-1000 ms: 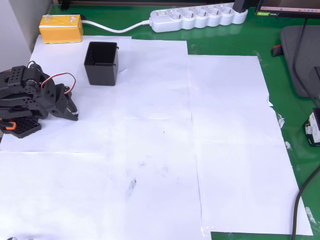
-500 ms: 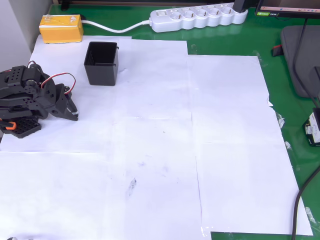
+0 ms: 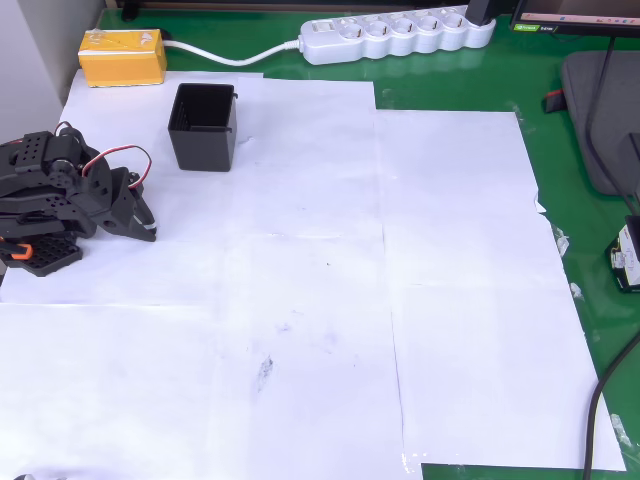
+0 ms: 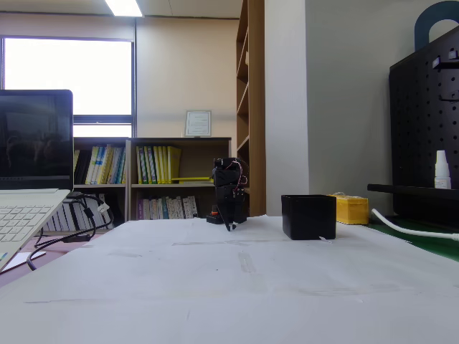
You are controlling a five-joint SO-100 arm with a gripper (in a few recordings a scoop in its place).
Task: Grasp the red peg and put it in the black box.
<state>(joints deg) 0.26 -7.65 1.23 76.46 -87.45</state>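
The claw (image 3: 147,228) sat folded low at the left edge of the overhead view, tip pointing right and resting just above the white paper (image 3: 330,300). Its fingers looked drawn together with nothing between them, though they were small and dark there, so I cannot tell for certain. In the fixed view the claw (image 4: 229,222) hung straight down beneath the tucked arm (image 4: 229,190), tip close to the table, and again nothing showed in it.

Just up and to the right of the claw in the overhead view stood the box (image 3: 203,127), upright, mouth open, near but apart from the arm (image 3: 60,195). Its inside read as plain black; whether anything lay at the bottom could not be made out. In the fixed view the box (image 4: 308,216) stood to the right of the arm, its walls hiding the interior.

No peg could be found on the paper in either view, so its place could not be told; it may have been in the box, or out of frame.

Beyond the box lay a yellow box (image 3: 123,56) and a power strip (image 3: 395,35) on the green mat (image 3: 580,180).

Judging by the folded arm and bare paper, the task was either done or not yet begun. Any next move would first call for finding the peg, then unfolding the arm toward it.
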